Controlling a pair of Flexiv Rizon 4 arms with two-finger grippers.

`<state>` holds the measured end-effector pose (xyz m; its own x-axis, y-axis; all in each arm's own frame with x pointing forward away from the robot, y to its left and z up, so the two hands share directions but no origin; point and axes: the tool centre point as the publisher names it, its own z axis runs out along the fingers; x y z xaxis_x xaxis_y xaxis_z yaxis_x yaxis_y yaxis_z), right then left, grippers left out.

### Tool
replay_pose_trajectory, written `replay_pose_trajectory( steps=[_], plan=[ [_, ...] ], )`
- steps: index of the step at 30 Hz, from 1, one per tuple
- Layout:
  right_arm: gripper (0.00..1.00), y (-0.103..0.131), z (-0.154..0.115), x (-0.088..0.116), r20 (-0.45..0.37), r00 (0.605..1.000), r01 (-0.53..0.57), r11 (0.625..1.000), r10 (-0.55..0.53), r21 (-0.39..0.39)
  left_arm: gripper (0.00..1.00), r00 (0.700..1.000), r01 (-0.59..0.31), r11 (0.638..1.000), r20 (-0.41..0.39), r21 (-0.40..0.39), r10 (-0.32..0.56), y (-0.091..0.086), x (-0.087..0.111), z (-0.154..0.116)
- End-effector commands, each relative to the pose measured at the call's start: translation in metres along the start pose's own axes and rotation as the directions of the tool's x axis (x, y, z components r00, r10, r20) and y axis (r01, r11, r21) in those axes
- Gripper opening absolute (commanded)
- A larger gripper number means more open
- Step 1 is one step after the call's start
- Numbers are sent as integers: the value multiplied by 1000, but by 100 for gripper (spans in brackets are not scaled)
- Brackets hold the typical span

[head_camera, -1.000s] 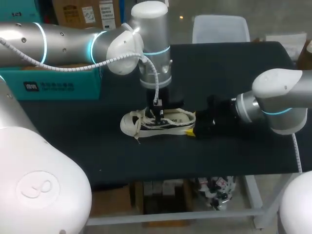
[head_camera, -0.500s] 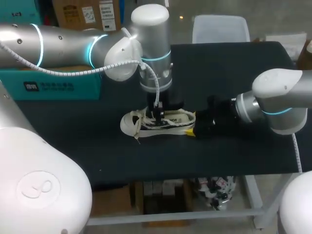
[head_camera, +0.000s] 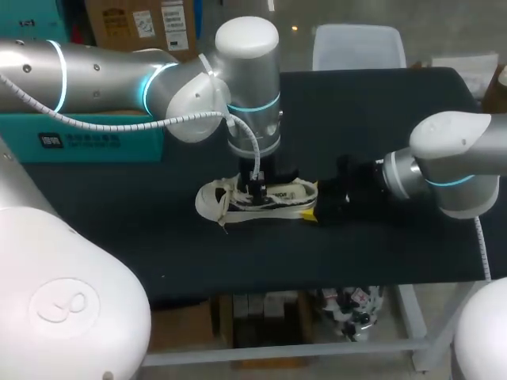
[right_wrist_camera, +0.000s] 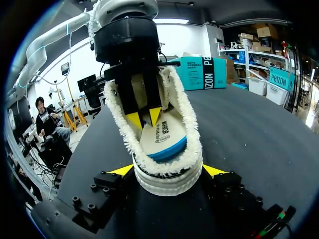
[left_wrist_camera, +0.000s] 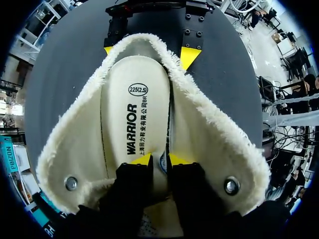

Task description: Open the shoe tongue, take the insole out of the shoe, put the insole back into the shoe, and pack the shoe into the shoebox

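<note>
A white shoe (head_camera: 257, 198) with fleece lining lies on the black table, its tongue folded open. The cream insole (left_wrist_camera: 127, 114), blue underneath (right_wrist_camera: 167, 151), lies inside it with its heel end slightly raised. My left gripper (head_camera: 255, 188) points down into the shoe's opening. Its yellow tips (left_wrist_camera: 159, 159) stand a little apart over the insole's front part, holding nothing. My right gripper (right_wrist_camera: 167, 172) stands wide around the heel, one fingertip (right_wrist_camera: 121, 171) against each side of the sole. The same gripper (head_camera: 315, 207) shows at the shoe's right end in the head view.
A teal box (head_camera: 95, 138) stands at the back left of the table, under my left arm; it also shows beyond the shoe (right_wrist_camera: 202, 72). A white plastic bin (head_camera: 358, 47) sits at the far edge. Bare black tabletop (head_camera: 158, 237) lies in front of the shoe.
My left gripper's fingers have parted from shut to slightly apart inside the shoe, and its wrist has shifted a little to the right. Right arm and shoe have stayed put.
</note>
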<state>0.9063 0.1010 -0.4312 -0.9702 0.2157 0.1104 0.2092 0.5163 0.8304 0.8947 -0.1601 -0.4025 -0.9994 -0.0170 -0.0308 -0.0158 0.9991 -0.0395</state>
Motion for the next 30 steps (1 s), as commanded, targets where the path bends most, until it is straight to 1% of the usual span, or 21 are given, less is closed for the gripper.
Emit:
replay_pose_trajectory(
  steps=[1,5,9,18,20,21,23,24,30],
  plan=[
    [0,-6,0,-3,-5,1000,-1,1000,1,-2,27,1000,6,1000,15,-14,-6,4,-5,69],
    [0,-6,0,-3,-5,1000,-1,1000,1,-2,27,999,13,1000,39,-21,-12,4,-14,75],
    [0,-6,0,-3,-5,1000,-1,1000,1,-2,29,996,16,999,91,-41,-12,3,-22,80],
    [0,-6,0,-3,-5,1000,-1,1000,1,-2,33,993,5,999,118,-41,0,2,-41,94],
    [0,-6,0,-3,-5,1000,-1,1000,1,-2,28,993,1,999,122,-39,4,1,-45,97],
    [0,-6,0,-3,-5,1000,-1,1000,1,-2,22,992,-5,999,126,-40,10,1,-46,99],
    [0,-6,0,-3,-5,1000,-1,1000,1,-2,4,991,-14,999,130,-40,19,0,-48,101],
    [0,-6,0,-3,-5,1000,-1,1000,1,-2,0,991,-17,999,131,-40,22,0,-49,102],
    [0,-6,0,-3,-5,1000,-1,1000,1,-2,0,994,-32,999,109,-15,33,1,-55,102]
  ],
)
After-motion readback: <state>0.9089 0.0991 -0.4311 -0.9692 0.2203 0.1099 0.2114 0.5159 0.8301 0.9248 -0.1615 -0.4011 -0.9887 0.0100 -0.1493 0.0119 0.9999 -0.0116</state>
